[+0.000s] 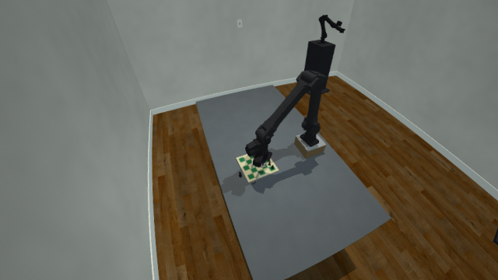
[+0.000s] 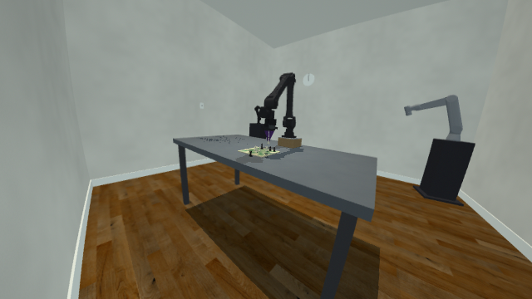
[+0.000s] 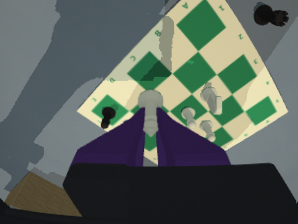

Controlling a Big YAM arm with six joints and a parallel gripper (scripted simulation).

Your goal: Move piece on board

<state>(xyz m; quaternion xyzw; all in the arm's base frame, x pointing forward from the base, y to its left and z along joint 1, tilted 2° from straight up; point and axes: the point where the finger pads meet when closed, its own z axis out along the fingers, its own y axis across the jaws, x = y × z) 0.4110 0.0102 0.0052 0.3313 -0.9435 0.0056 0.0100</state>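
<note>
The green and cream chessboard [image 1: 243, 159] [image 2: 246, 150] lies on the grey table [image 1: 296, 202] [image 2: 316, 170]. My gripper [image 1: 260, 160] [image 2: 268, 137] [image 3: 150, 114] hangs low over the board's near edge, its purple fingers shut on a white piece [image 3: 150, 102] that stands upright between them. A black pawn [image 3: 107, 117] stands on the board to the left of the fingers. Several white pieces [image 3: 212, 98] stand on squares to the right. Another black piece [image 1: 240, 174] [image 2: 251, 154] [image 3: 269, 15] stands on the table just off the board.
The arm's wooden base block [image 1: 310, 147] [image 2: 289, 142] [image 3: 40, 196] sits on the table beside the board. A black pedestal with a second arm [image 1: 320, 54] [image 2: 445, 168] stands on the floor beyond the table.
</note>
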